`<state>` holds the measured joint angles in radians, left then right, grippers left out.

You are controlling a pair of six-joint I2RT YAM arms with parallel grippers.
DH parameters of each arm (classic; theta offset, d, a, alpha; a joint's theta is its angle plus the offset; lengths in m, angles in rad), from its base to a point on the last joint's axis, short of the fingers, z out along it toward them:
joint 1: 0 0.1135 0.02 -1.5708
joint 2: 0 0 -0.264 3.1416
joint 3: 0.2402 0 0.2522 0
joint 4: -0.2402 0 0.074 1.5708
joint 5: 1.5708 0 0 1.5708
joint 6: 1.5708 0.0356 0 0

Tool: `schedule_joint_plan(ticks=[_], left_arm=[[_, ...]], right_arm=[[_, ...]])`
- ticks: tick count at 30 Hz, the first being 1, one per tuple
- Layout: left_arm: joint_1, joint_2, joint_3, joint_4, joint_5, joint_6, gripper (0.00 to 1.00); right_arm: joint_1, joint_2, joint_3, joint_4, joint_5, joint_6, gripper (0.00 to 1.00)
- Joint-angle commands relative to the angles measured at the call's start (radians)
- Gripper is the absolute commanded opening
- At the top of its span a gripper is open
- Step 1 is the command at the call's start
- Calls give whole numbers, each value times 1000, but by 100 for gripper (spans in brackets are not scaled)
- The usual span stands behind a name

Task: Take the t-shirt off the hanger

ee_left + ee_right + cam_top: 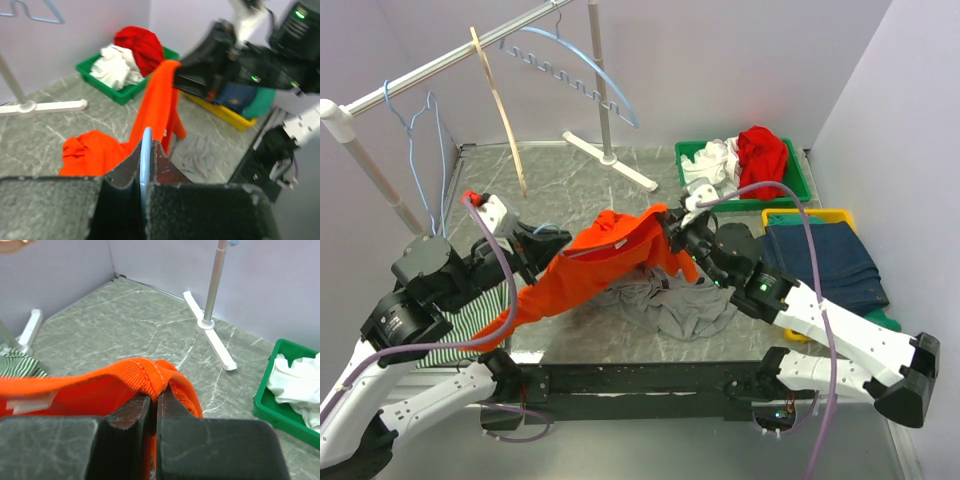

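Closest in, my right gripper's (155,399) grainy black fingers pinch the ribbed collar of the one orange t-shirt (600,265), a soft crumpled band stretched across mid-frame over the grey marbled table (570,180). My left gripper (147,167) is clamped on one thin, smooth, pale-blue hanger (146,139).

Bright, even light, faint shadows. Each wrist view's own jaws look soft; beyond the left jaws, the right arm (260,55) is blurred.
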<state>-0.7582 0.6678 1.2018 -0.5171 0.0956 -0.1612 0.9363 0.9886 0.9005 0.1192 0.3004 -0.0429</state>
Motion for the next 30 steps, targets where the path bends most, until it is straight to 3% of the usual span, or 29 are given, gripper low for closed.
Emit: schedule_joint_plan(ticks=[1, 11, 18, 21, 30], left_arm=[[-3, -17, 19, -31, 124, 35, 1], [-3, -80, 54, -27, -39, 32, 1], [-3, -76, 51, -21, 5, 49, 1], [-3, -79, 50, -17, 85, 52, 1], [-3, -105, 24, 104, 73, 40, 1]], right_arm=[[-20, 83, 86, 28, 28, 8, 0], [-63, 108, 23, -10, 29, 92, 0], [-65, 81, -17, -15, 28, 104, 0], [-79, 107, -6, -18, 2, 110, 0], [-82, 248, 23, -38, -119, 130, 0]])
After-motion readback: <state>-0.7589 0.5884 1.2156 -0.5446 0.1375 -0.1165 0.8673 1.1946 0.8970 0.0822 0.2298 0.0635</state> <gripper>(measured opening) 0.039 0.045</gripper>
